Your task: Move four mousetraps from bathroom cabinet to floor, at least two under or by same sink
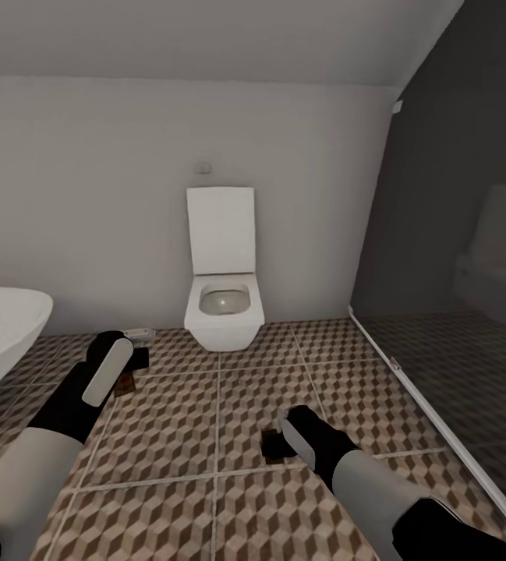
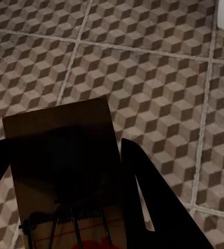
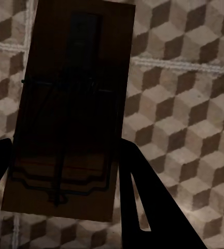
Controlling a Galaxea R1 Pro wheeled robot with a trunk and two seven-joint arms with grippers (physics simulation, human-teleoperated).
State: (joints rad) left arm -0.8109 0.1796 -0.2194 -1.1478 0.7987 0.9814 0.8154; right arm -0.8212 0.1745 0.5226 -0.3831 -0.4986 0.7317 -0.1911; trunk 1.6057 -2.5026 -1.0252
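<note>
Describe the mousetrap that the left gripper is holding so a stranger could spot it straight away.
Start at the white toilet and look left toward the sink. There the left gripper holds a tan wooden mousetrap above the tiles; a red spot marks the end between the fingers.

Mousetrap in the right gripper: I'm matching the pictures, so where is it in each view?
Head view: mousetrap low centre, at the right gripper.
Right wrist view: mousetrap between the fingers.
Left wrist view: a second mousetrap, the left gripper's.
Shared landmark: cube-patterned bathroom floor.

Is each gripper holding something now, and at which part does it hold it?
Each holds a mousetrap between its fingers by the board's long side edges: left gripper one mousetrap, right gripper another.
</note>
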